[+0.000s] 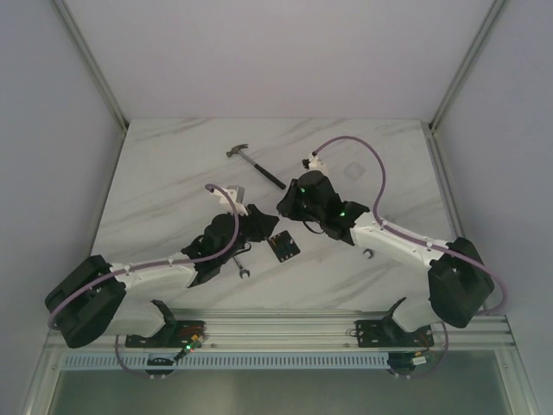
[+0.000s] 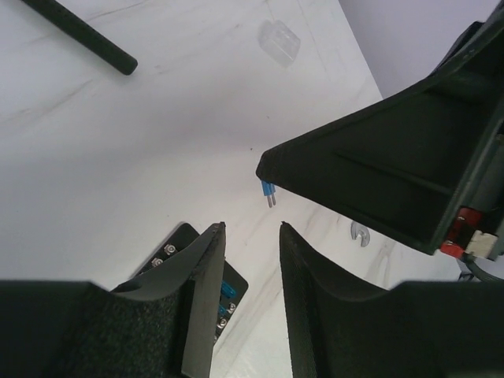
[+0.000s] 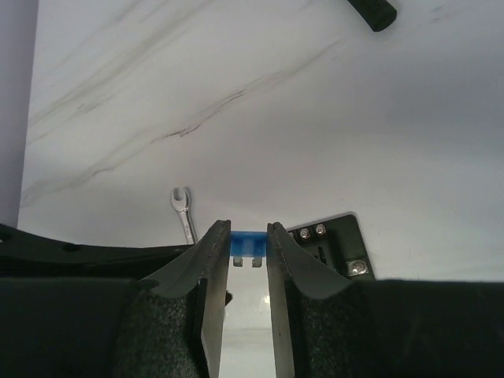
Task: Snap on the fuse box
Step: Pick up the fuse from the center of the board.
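Right gripper (image 3: 248, 229) is seen clamped on a small blue fuse (image 3: 248, 241), held close by the fuse box (image 3: 335, 246). Left gripper (image 2: 252, 230) is noted with fingers part-way apart, nothing between them, above the box's edge. Fuse box is laid flat on the marble table (image 1: 173, 156) between both arms, a wrench (image 3: 184, 211) near it.

White marble table (image 1: 173, 156), pale walls (image 1: 52, 104)
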Motion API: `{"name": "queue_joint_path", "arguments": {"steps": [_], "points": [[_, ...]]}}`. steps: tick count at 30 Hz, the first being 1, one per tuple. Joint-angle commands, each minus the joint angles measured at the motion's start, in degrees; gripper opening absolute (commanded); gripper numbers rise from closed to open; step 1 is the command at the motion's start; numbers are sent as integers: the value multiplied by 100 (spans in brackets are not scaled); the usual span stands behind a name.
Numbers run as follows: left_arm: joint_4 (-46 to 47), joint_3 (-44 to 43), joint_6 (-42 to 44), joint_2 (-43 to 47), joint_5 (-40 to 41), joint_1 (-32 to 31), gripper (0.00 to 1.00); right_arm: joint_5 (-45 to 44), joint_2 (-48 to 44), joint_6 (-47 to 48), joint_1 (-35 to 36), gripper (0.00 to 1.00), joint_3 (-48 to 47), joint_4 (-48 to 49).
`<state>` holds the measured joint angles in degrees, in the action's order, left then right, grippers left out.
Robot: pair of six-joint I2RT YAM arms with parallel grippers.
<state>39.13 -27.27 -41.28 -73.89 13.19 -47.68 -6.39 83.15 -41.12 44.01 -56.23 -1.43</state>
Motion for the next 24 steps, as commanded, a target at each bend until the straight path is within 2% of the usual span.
{"name": "queue_joint_path", "arguments": {"steps": [1, 14, 24], "points": [[308, -120, 68, -154, 79, -37, 42, 71, -163, -190, 55, 16, 142, 264], [505, -183, 136, -249, 60, -50, 40, 217, -159, -212, 81, 16, 173, 354], [483, -183, 189, -224, 122, -48, 28, 314, -179, -253, 108, 16, 241, 423]]}}
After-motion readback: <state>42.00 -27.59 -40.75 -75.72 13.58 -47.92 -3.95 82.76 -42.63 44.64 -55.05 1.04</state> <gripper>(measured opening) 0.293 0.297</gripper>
